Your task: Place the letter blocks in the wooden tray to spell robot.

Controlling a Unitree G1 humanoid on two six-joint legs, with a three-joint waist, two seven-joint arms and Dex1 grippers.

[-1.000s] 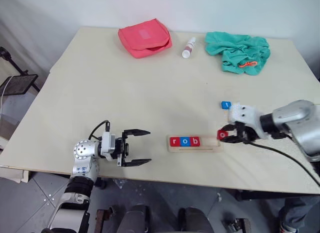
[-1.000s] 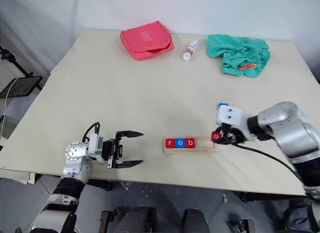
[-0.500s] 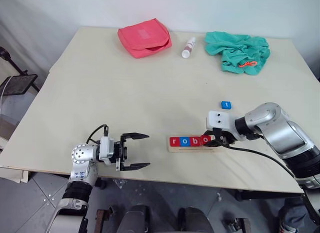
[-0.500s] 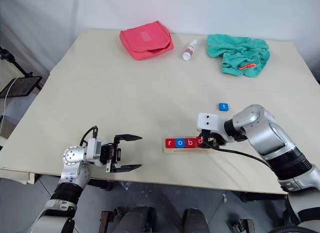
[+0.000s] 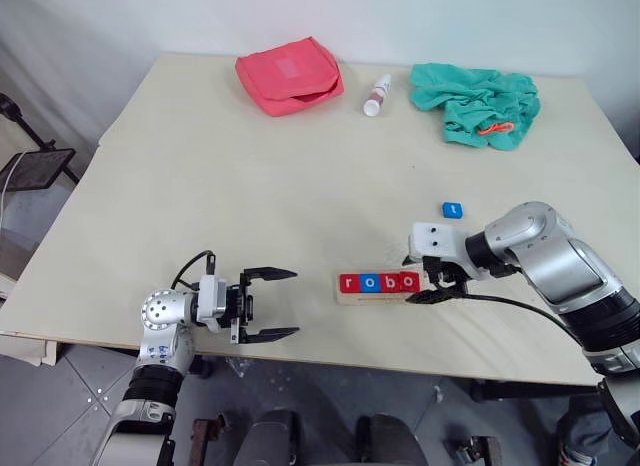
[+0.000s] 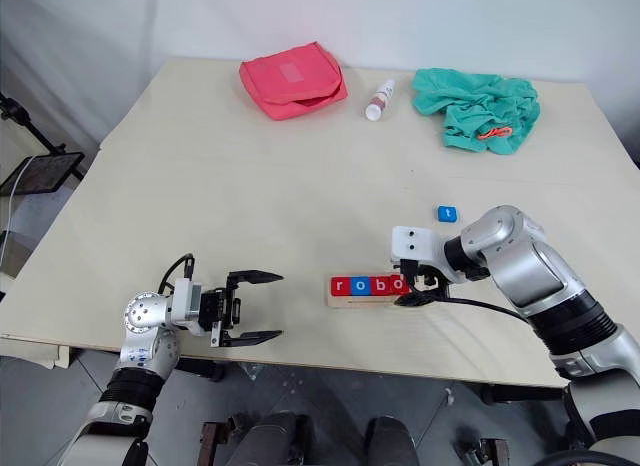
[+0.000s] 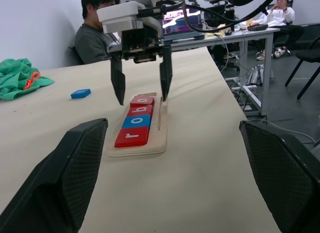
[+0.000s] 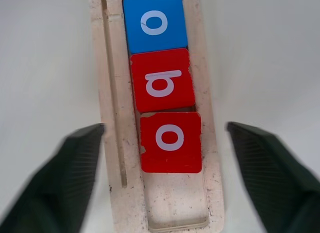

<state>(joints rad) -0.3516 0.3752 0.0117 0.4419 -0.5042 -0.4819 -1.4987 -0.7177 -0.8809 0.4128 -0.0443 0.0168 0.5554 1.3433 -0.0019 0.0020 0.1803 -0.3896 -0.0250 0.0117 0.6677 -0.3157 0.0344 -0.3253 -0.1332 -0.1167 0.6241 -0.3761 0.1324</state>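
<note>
Red and blue letter blocks spelling r, o, b, o sit in a row in the wooden tray, which lies near the front edge of the bench, right of its middle. The fourth tile, a red o, is a little askew, with a slight gap between it and the b, and one empty space is left beyond it. The blue t block lies loose on the bench, farther from the front edge and toward the right side. These tiles look thin, light, stiff and smooth, so the t is probably best pinched across two opposite side edges and may skid if nudged. The right gripper hangs just above the tray's end with its fingers spread wide and empty; a second ago it carried the red o beside the tray, which now lies released in the groove. The left gripper hovers near the front edge toward the left, its fingers open and empty, unchanged.
</note>
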